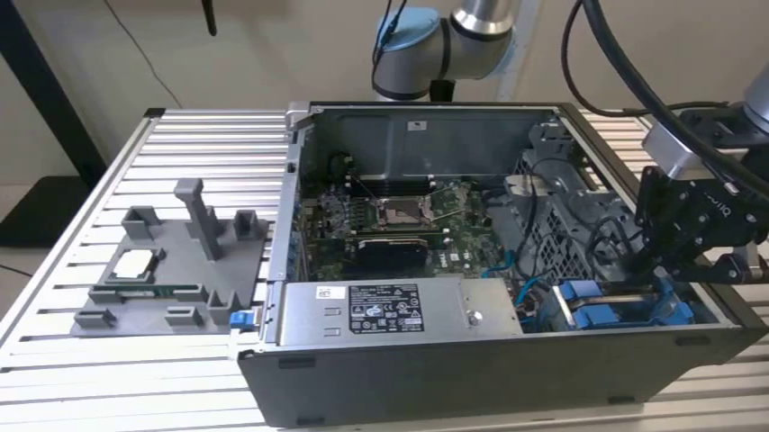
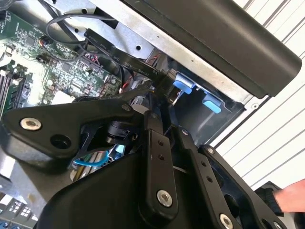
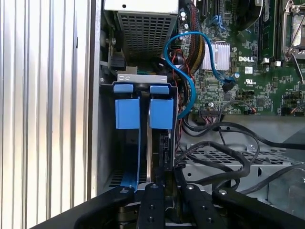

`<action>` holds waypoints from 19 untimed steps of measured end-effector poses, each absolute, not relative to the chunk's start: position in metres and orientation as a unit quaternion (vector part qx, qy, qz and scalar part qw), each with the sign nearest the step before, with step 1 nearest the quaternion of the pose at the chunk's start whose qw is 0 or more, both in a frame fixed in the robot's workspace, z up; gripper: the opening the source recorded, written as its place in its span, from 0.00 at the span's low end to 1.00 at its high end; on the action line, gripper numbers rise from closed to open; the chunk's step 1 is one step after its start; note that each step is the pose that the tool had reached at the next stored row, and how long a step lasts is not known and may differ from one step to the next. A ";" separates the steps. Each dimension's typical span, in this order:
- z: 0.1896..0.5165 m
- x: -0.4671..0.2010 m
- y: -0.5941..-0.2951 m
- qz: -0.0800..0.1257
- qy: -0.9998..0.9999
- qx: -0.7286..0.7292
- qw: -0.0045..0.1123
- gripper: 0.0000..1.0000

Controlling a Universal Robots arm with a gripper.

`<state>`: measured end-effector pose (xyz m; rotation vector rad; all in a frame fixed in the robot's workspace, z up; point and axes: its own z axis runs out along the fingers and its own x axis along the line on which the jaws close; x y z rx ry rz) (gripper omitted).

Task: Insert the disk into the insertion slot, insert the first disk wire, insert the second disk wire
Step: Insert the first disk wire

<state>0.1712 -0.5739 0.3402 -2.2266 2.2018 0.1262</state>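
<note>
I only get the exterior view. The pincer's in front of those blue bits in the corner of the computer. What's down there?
Observer: In the first wrist view the insertion slot lies straight ahead of the pincer, with two blue clips side by side at its far end.
Operator: What's inside it?
Observer: A thin blue strip runs along it toward the pincer; I can't tell what it belongs to.
Operator: Anybody close?
Observer: In the second wrist view, what looks like a hand shows by the ribbed table beside the case.
</note>
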 end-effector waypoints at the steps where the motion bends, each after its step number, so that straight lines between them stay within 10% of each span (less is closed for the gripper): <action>1: 0.341 0.171 -0.574 0.040 0.703 -0.710 0.004 0.19; 19: 0.343 0.171 -0.575 0.042 0.702 -0.710 0.005 0.19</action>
